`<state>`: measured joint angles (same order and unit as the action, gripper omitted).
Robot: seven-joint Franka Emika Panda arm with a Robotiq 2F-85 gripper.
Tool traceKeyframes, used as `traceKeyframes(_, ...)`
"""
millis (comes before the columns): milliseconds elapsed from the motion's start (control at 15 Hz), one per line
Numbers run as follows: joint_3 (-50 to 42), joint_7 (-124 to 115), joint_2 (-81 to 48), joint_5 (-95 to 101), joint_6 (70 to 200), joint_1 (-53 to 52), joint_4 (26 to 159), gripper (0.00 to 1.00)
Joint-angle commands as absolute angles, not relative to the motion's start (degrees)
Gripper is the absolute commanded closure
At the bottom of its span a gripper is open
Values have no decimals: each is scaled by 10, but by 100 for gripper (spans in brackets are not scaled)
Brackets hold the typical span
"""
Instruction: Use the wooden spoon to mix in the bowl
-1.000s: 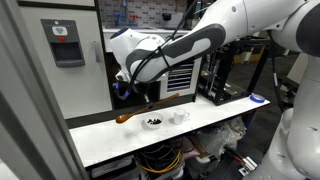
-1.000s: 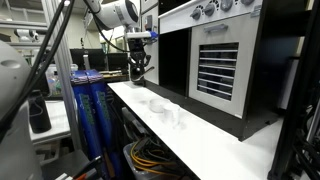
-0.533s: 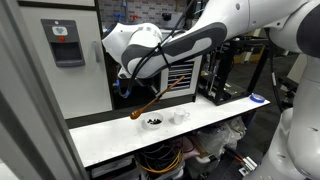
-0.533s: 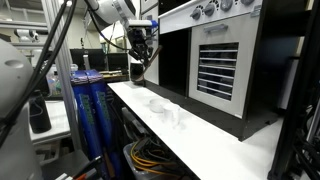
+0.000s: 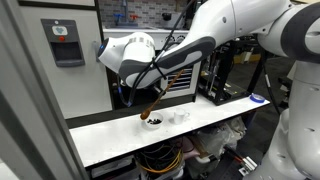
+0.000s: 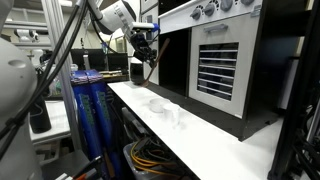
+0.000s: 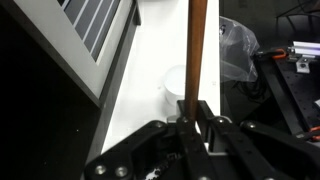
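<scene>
Reaching straight out ahead of the pincer (image 7: pixel 196 122), the slim brown wooden spoon (image 7: pixel 197 50) is held by its long thin handle. Both fingers are closed tight on the wood, and no gap is seen at either side. In an exterior view the spoon is seen tilted steeply down from the pincer. Its oval head is still in the air, short of the small, shallow, pale round bowl (image 5: pixel 152 123) with dark specks inside, which lies just below and ahead of the fingertips. The head is not yet touching the contents.

The spoon is judged light and stiff, so little force should be needed. Its smooth handle may be expected to twist or slide between the pads once the head is dragged through the bowl. A hold well up the handle, away from the head, is thought best, so that the pincer is kept clear of the rim. The bowl is judged light and easily pushed, so gentle circles are called for.

Just beyond it from the pincer, a plain white cup with a handle (image 5: pixel 180 116) is set on the same white tabletop (image 5: pixel 105 143). A pale appliance with a slatted vent (image 7: pixel 95 22) stands to one side of the pincer.
</scene>
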<state>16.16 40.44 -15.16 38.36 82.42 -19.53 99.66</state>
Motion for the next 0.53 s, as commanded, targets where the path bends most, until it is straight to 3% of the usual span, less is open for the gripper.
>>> traceKeyframes(0, 166, 419, -181, 423, 796, -199, 975, 97)
traceKeyframes(467, 164, 412, -209, 467, 789, -199, 980, 97)
